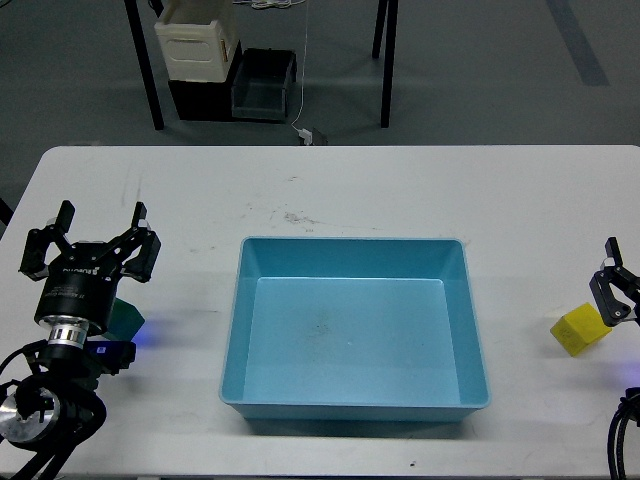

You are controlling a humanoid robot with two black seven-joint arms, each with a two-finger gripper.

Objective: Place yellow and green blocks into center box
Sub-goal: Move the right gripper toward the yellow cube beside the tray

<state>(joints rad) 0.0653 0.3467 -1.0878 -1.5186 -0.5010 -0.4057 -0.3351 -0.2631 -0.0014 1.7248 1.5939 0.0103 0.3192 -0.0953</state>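
Note:
A light blue box (pixel 355 405) sits empty at the middle of the white table. A green block (pixel 127 317) lies at the left, mostly hidden behind my left gripper (pixel 88 240), which is open and stands right over it. A yellow block (pixel 579 332) lies at the right edge. My right gripper (pixel 615 283) shows only partly at the frame's edge, just right of and above the yellow block; its fingers look spread.
The white table (pixel 330 190) has scuff marks behind the box. On the floor beyond it stand dark table legs (pixel 146 70), a cream container (pixel 198 42) and black bins (pixel 262 85).

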